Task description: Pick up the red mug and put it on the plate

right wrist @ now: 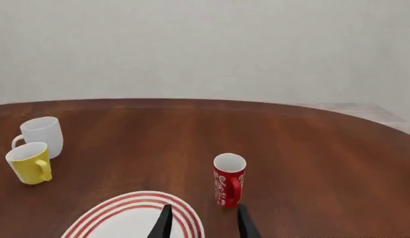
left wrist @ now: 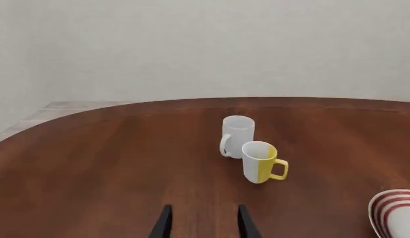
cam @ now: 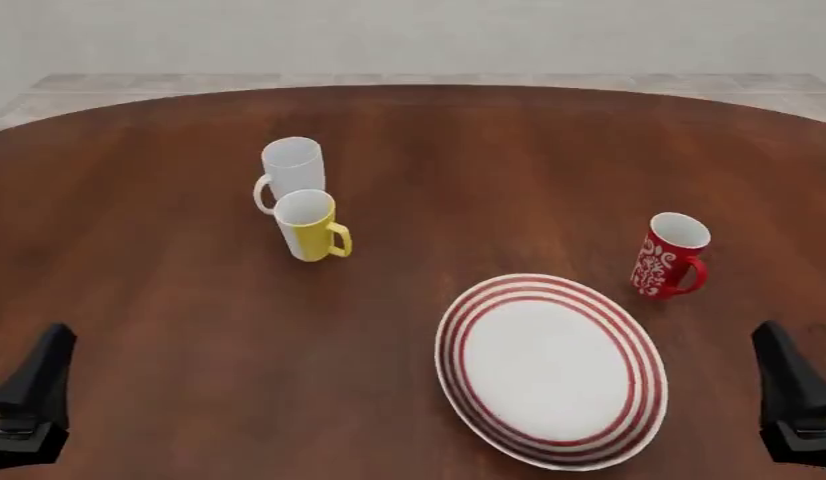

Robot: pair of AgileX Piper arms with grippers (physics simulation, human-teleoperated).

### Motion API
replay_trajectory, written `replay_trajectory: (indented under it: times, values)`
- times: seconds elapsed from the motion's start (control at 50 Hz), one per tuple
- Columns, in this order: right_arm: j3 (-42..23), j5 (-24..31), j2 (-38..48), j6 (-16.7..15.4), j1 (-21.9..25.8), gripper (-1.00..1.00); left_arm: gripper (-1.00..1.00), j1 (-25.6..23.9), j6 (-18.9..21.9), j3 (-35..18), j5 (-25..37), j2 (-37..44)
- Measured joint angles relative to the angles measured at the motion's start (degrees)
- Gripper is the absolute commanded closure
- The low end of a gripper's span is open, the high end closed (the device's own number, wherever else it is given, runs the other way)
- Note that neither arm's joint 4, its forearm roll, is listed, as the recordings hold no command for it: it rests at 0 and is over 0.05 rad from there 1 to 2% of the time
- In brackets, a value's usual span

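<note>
The red mug (cam: 669,257) with its white floral pattern stands upright on the right side of the table, handle turned toward the near edge. The plate (cam: 549,368) lies flat just left of it and nearer to me. The two are apart. In the right wrist view the red mug (right wrist: 229,186) stands a little ahead of my right gripper (right wrist: 203,225), beside the plate (right wrist: 132,214). My right gripper (cam: 776,345) is open and empty at the near right edge. My left gripper (cam: 48,345) is open and empty at the near left.
A white mug (cam: 290,170) and a yellow mug (cam: 309,226) stand close together at the left centre, also seen from the left wrist as white mug (left wrist: 238,136) and yellow mug (left wrist: 260,161). The round wooden table (cam: 146,260) ends at a pale wall.
</note>
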Motion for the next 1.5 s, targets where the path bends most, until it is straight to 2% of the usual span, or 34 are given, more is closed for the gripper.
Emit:
replay_trajectory:
  times: [0.32,0.58,0.78,0.98,1.18,1.5]
  values:
    - [-0.5,0.0,0.5,0.0,0.1,-1.00,-1.00,0.0,0.0,-0.1,-0.1,0.2]
    - [-9.0,4.0,4.2,-0.5,0.6,-1.00,-1.00,0.0,0.0,-0.1,-0.1,0.2]
    - [-17.5,5.0,14.0,-2.0,0.3,-1.00,-1.00,0.0,0.0,-0.1,-0.1,0.3]
    - [-26.0,7.1,25.2,-0.6,-2.5,-1.00,-1.00,0.0,0.0,-0.1,-0.1,0.3]
    - [-33.9,10.6,32.1,0.4,-4.6,-1.00,-1.00,0.0,0.0,-0.1,-0.1,0.3]
    - [-39.2,11.6,40.8,-1.4,-6.1,-1.00,-1.00,0.0,0.0,-0.1,-0.1,0.3]
